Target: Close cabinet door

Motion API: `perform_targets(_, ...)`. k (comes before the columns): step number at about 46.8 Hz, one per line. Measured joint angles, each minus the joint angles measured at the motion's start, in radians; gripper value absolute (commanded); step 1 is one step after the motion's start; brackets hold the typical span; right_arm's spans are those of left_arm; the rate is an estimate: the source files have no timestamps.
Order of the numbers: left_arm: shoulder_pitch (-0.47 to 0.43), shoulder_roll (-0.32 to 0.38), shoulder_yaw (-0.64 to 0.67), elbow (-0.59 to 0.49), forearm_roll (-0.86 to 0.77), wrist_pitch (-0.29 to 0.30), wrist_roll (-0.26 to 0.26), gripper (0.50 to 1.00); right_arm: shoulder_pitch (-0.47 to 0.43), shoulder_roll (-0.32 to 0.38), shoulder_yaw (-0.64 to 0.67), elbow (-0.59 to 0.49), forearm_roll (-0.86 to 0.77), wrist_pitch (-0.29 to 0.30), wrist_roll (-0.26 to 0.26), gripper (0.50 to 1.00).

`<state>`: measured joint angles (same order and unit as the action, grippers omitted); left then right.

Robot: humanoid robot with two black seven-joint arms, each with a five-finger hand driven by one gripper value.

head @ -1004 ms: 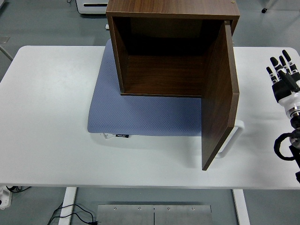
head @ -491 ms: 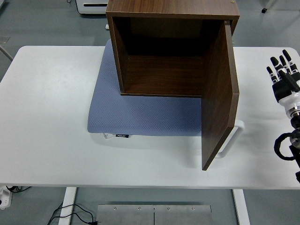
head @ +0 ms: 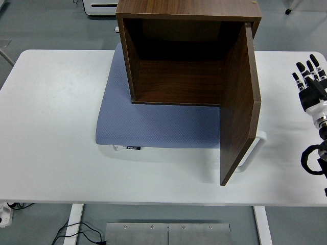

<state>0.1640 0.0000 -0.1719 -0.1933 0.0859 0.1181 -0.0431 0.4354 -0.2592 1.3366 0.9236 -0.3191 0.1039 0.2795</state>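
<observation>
Hardly anything has shifted since a second ago: only the robot's right hand at the far right has drifted a touch further right and down, while the cabinet and its door sit exactly as they were.

Going from the left, the white table (head: 51, 127) is bare on that side, and no left arm shows at all. In the middle lies a blue-grey textured mat (head: 153, 127), and on its back part stands the dark brown wooden box cabinet (head: 179, 56), open towards me and empty inside. Its flat brown wooden door (head: 240, 107) hangs from the right side and swings out towards the table's near edge, wide open. A white loop handle (head: 253, 150) pokes out from behind the door's lower part.

That door looks stiff and fairly light, a rigid panel on hinges, so I'd judge a push on its outer face near the free edge would swing it easily; the handle is there too. The cabinet may slide on the mat if shoved hard.

Further right, the black-and-white right hand (head: 309, 81) stands upright, fingers extended and loosely spread, holding nothing, well apart from the door.
</observation>
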Motion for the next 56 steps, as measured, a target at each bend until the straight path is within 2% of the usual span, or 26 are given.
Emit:
perform_targets(15,0.000,0.000,0.000,0.000,0.000,0.000,0.000,1.000,-0.054,-0.061,-0.007,0.029,-0.001,0.060,-0.002,1.000)
perform_targets(29,0.000,0.000,0.000,0.000,0.000,0.000,0.000,1.000,-0.144,-0.150,-0.016,0.202,-0.033,0.065,-0.002,1.000)
perform_targets(38,0.000,0.000,0.000,0.000,0.000,0.000,0.000,1.000,-0.253,-0.217,-0.010,0.323,-0.071,0.096,0.000,1.000)
perform_targets(47,0.000,0.000,0.000,0.000,0.000,0.000,0.000,1.000,-0.351,-0.254,-0.002,0.423,-0.104,0.125,0.022,1.000)
perform_targets(56,0.000,0.000,0.000,0.000,0.000,0.000,0.000,1.000,-0.434,-0.261,0.002,0.506,-0.139,0.139,0.049,1.000)
